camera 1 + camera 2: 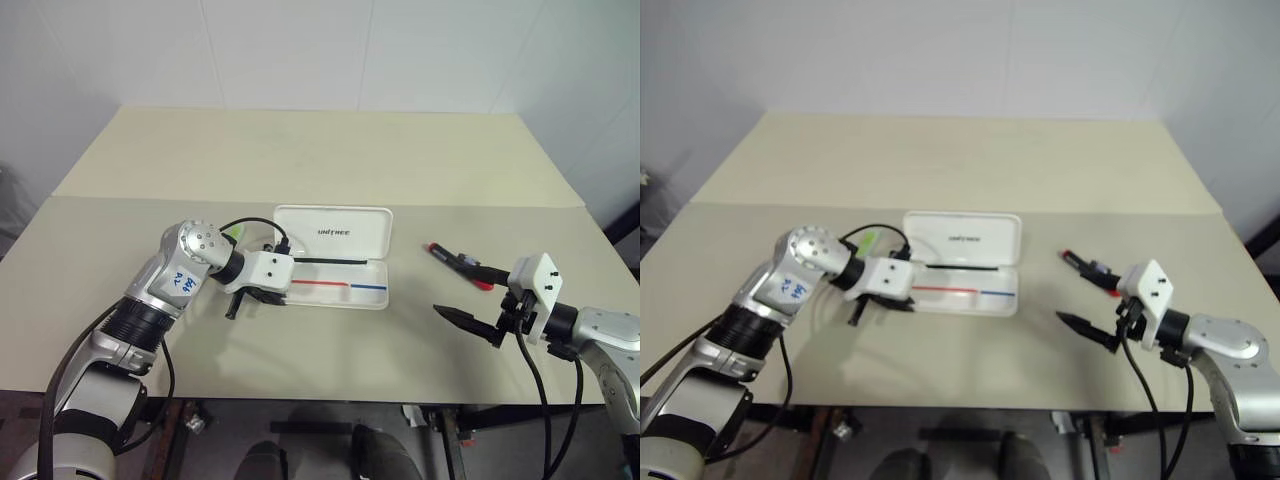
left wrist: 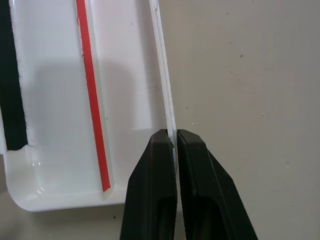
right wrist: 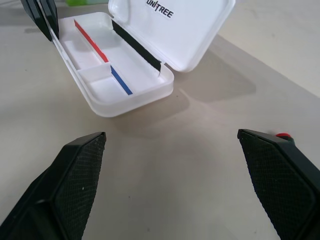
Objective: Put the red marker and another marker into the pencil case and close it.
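The pencil case (image 1: 332, 257) lies open near the middle of the desk (image 1: 300, 150), lid tilted back on its hinge, tray facing up and holding neither marker. The left pincer (image 2: 175, 145) is closed on the thin front wall of the tray at its left end, the wall pinched between the two black fingers. The right pincer (image 1: 468, 298) hangs with its fingers spread wide and nothing between them, just above the desk and to the right of the case. The red marker (image 1: 458, 265) lies on the desk beside that pincer, well apart from the case. The light-green marker (image 1: 233, 233) lies behind the left arm, near the case's left end, mostly hidden. Risk: the case is a light, smooth, hard white plastic shell with rounded corners, and a pull on the pinched wall may slide or tip it, or drop the lid shut before loading. Risk: the red marker is a slim round barrel with a black end; it may roll away from a fingertip that lands off-centre. Risk: the left arm may knock the green marker when it moves. The finger pads carry a fine cross-hatched texture. The desk surface is matte beige and flat.
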You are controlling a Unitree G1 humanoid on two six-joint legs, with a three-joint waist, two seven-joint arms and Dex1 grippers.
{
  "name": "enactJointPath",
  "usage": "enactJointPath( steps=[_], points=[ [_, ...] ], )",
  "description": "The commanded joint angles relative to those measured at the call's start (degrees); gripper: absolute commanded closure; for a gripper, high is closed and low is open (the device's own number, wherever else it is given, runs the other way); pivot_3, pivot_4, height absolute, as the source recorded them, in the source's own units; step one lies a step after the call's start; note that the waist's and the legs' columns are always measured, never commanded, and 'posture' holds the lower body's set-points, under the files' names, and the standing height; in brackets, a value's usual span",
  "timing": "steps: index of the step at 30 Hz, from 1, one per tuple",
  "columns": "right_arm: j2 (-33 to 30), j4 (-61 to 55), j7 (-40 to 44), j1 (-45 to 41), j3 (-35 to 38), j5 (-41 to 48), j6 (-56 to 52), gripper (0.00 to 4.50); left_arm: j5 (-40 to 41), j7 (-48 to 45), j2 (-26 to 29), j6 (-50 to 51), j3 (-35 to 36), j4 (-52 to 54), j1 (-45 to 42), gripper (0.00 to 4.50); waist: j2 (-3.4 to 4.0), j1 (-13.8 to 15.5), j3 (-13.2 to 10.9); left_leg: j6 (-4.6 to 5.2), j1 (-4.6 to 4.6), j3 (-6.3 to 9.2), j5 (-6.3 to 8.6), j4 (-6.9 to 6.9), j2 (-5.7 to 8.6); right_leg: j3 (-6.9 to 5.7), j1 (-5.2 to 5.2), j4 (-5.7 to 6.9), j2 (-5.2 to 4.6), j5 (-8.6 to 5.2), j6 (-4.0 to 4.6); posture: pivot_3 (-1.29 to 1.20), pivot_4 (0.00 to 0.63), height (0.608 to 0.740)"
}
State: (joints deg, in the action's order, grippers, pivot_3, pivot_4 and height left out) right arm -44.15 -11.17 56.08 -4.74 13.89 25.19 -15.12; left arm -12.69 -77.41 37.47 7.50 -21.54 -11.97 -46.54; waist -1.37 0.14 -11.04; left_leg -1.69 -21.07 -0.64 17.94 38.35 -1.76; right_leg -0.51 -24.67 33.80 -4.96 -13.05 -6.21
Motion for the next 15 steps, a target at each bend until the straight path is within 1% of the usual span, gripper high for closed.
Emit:
enactJointPath(
  steps=[1,4,8,15],
  points=[
    [0.1,-1.2,-0.5,-0.1,0.4,-0.1,1.1,0.0,-0.2,1.5,-0.1,1.3,0.2,1.5,-0.3,4.48,0.0,0.0,0.0,0.0,0.0,0.01,0.0,0.01,0.0,0.0,0.0,0.0,0.0,0.0,0.01,0.0,0.15,0.74],
    [0.2,-1.1,-0.7,-0.1,0.3,-0.4,1.2,0.0,0.6,1.2,-0.7,3.0,0.1,2.1,-0.3,4.48,0.0,0.0,0.0,0.02,0.0,0.0,-0.02,0.06,0.0,0.02,0.0,0.0,0.01,-0.02,0.04,0.0,0.15,0.74],
    [0.4,-1.2,-0.9,-0.1,0.2,-0.8,1.2,0.0,0.5,1.7,-1.1,3.8,-0.1,2.1,-0.3,3.38,0.0,0.0,0.0,0.02,-0.04,0.0,-0.02,0.14,0.0,0.03,0.0,0.03,0.01,-0.02,0.04,0.0,0.15,0.74],
    [0.5,-1.3,-1.1,-0.1,0.1,-1.2,1.2,0.0,1.0,1.8,-1.0,4.7,-0.3,3.2,-0.1,1.02,0.0,-0.2,0.0,0.04,-0.03,-0.01,-0.01,0.07,0.0,0.03,-0.01,0.0,0.01,-0.01,0.03,0.0,0.15,0.74]
  ],
)
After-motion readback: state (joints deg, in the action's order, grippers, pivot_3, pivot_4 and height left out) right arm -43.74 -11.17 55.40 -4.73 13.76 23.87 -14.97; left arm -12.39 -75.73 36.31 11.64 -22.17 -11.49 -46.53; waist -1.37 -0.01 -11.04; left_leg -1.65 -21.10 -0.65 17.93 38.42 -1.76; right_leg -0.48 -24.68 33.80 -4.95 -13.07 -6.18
